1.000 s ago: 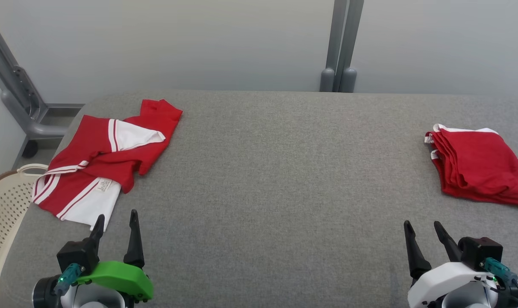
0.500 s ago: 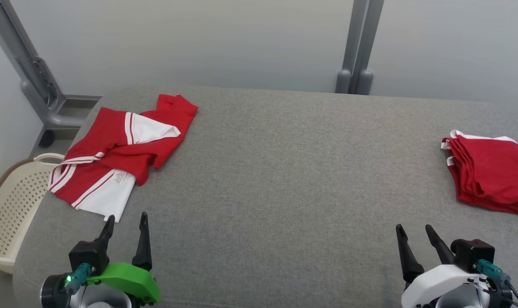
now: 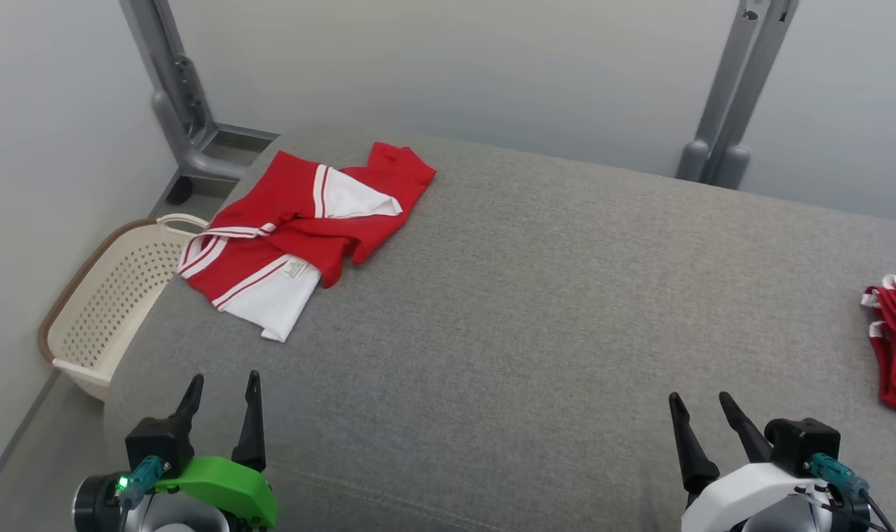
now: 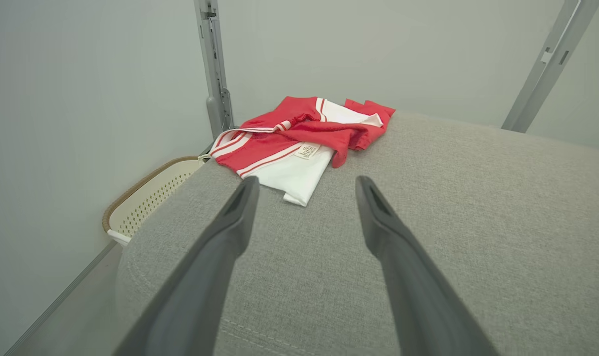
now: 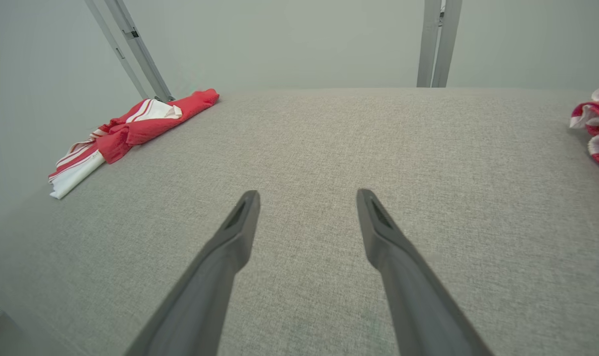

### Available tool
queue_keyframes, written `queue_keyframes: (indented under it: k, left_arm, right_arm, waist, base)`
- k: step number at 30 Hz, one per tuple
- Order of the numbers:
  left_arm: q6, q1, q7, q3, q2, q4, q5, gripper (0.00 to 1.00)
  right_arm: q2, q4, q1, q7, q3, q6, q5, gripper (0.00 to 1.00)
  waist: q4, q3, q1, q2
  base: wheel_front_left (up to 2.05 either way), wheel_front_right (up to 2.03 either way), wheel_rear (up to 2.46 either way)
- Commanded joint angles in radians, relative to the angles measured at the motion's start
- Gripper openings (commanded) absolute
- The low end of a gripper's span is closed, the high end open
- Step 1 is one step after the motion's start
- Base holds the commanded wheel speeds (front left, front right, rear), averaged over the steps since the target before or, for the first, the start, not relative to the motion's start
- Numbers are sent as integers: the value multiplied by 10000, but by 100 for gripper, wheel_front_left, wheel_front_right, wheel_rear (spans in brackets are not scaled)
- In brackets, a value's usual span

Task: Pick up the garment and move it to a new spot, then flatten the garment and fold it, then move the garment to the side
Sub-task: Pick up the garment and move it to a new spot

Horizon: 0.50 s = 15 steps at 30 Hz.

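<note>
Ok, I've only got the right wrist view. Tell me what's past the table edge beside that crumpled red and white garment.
Observer: A cream perforated basket stands on the floor just off the table's left end, beside the garment.
Operator: Now give me the left gripper.
Observer: The left gripper is open and empty, over the table's near left corner, short of the garment's white corner.
</note>
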Motion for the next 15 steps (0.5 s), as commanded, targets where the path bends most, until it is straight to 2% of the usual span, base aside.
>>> queue_keyframes:
  k: [1,7,15]
  left_arm:
    - [-12,-43,0,-5,53,10,97,100]
    - [-3,13,0,-32,100,-2,72,100]
    - [94,170,53,-47,189,-47,-4,100]
  right_arm:
    - [-22,6,-19,-63,3,-11,23,100]
    - [-19,-26,-90,-33,147,-11,-45,100]
    - [-25,-50,2,-18,384,-11,10,100]
  waist:
    - [598,30,0,0]
    - [1099,61,0,0]
    - [1281,107,0,0]
  base:
    - [0,0,0]
    - [0,0,0]
    - [0,0,0]
